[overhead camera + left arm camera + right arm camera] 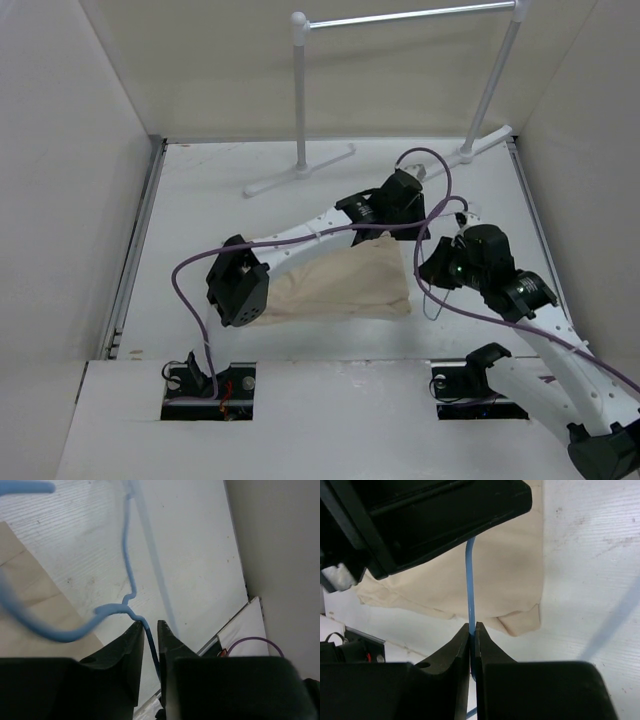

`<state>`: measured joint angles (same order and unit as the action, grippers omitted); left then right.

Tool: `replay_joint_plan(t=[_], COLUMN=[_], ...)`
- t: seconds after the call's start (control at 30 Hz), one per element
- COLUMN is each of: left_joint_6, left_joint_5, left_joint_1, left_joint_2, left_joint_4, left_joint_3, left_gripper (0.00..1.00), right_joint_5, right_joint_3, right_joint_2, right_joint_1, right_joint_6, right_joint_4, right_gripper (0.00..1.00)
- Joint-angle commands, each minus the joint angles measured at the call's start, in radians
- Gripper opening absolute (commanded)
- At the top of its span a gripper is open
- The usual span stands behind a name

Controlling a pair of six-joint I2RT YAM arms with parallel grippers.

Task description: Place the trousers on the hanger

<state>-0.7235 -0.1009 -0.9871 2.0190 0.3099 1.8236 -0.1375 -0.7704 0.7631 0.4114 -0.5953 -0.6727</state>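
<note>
Right gripper [472,628] is clamped tight on the thin bluish wire of the hanger [470,582], jaws together on it. Left gripper [150,630] sits round the same wire just below the twist at the hook; its jaws are drawn close, but a sliver of gap shows, so I cannot tell whether it is truly pinching.

The trousers [340,285] lie folded on the bench [200,200], under the left arm, with both grippers at about 3 o'clock of the bundle. The rack [400,17] stands off at 12 o'clock.

To my eye the hanger is in hand, and that is all that is done. The cloth looks flat on the bench, and I see none of it draped over the wire. Threading and hanging the trousers remain.
</note>
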Motion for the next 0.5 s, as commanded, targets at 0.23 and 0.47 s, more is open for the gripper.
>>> replay_joint_plan(t=[0.23,0.47], left_joint_6=[-0.132,-0.249], left_joint_5=[0.202,0.435], left_joint_1=[-0.046,-0.120], left_joint_2=[-0.150,-0.207], left_joint_4=[-0.218,-0.276], left_joint_3=[-0.260,-0.438], left_gripper=[0.00,0.00], right_joint_5=[0.032,0.030], right_joint_3=[-0.035,0.066], right_joint_2=[-0.110,0.005], right_joint_1=[-0.041,-0.127], right_joint_6=[0.006,-0.083], right_joint_4=[-0.120,0.056], right_gripper=[0.53,0.18])
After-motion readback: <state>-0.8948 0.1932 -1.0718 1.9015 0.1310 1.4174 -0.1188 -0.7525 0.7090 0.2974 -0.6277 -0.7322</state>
